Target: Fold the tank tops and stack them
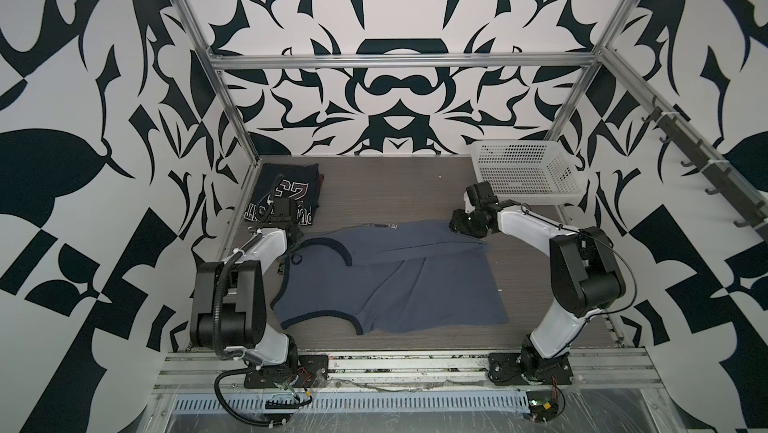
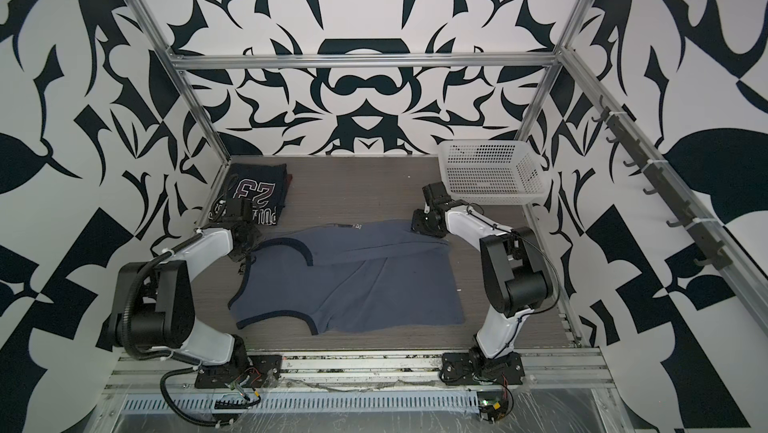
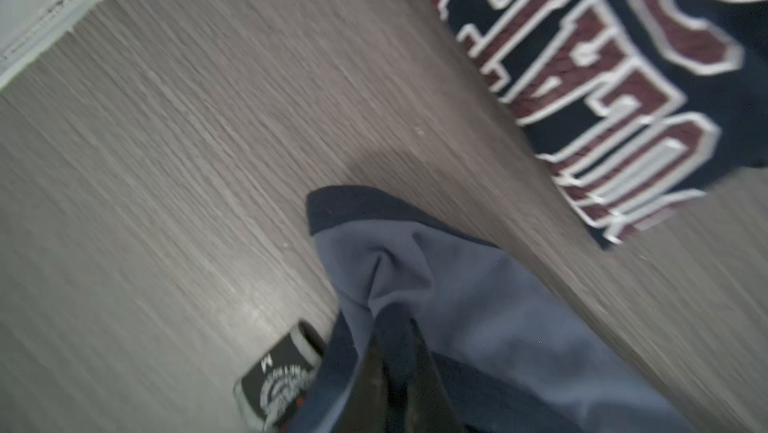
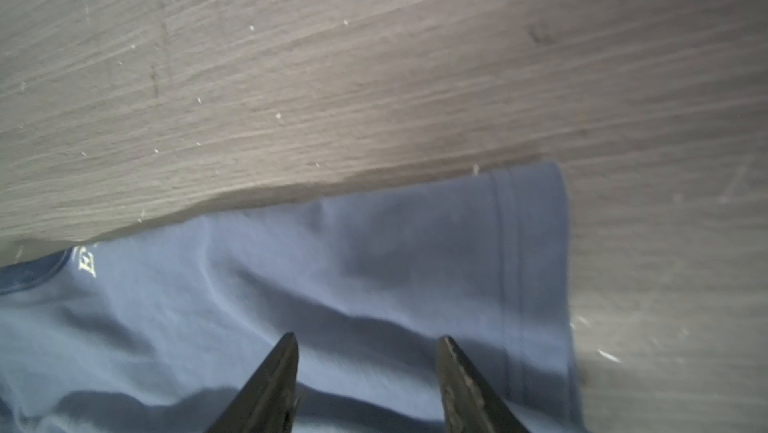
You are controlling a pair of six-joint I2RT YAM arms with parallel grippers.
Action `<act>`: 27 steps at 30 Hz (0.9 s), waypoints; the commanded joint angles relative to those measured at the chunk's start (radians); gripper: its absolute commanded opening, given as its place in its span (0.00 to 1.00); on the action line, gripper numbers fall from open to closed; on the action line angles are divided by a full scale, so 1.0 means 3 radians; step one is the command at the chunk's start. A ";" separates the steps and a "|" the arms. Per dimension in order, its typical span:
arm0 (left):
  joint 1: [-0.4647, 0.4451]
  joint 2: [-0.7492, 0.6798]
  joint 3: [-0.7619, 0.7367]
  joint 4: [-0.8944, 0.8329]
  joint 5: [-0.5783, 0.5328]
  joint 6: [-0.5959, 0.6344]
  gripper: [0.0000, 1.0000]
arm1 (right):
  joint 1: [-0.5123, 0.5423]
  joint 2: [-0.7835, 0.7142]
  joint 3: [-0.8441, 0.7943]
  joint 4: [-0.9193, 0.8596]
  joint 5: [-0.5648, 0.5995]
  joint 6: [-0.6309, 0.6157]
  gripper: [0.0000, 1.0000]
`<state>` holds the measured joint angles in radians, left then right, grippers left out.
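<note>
Done so far: the navy tank top (image 1: 286, 196) is sitting folded in a neat packet at the upper left of the table (image 1: 395, 185) with the "23" print facing up, so I'm counting that one as finished.
In progress: the slate-blue tank top (image 1: 386, 285) is lying mostly spread out across the middle of the table in both top views. Neck and straps are pointing left, hem is pointing right. Its far long edge is lying turned in over the body as a slanted flap, so I'm guessing it's barely into its first fold.
Left to do: finishing the folds on the blue one, then getting it stacked with the navy one. I'm calling it roughly halfway.
Left gripper (image 3: 392, 327): the jaws are pinching together on the dark-trimmed strap end of the blue top. In the left wrist view the cloth is bunching and puckering right at the tips, so it's looking like a proper grip. A black size label (image 3: 282, 381) is peeking out just beside it.
Right gripper (image 4: 368, 341): the jaws are standing apart and holding nothing. They're pointing at the hem corner of the blue top, at the upper right of the shirt in the top views. I can't tell whether the tips are touching the cloth or hanging just above it.
Basket (image 1: 528, 173): the white perforated one is sitting at the upper right of the table, not doing anything here.
</note>
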<state>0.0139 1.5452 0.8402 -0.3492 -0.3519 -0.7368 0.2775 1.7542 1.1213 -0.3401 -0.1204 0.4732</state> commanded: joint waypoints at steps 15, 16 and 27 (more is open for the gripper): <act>0.0272 0.0272 0.0237 -0.0288 0.0250 -0.0237 0.47 | -0.0040 0.0589 0.0504 -0.0269 0.0260 0.0197 0.58; 0.0275 0.0181 0.0229 -0.0329 0.0230 -0.0257 0.50 | -0.0068 0.0567 0.0491 -0.0287 0.0314 0.0190 0.58; -0.0103 -0.1157 0.0176 -0.0983 0.0313 -0.0358 0.72 | -0.0030 -0.0407 0.0178 -0.0697 0.0398 -0.0027 0.60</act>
<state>0.0540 1.2507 0.9024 -0.5194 -0.2806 -0.8227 0.2615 1.7481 1.2190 -0.4767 -0.0193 0.4789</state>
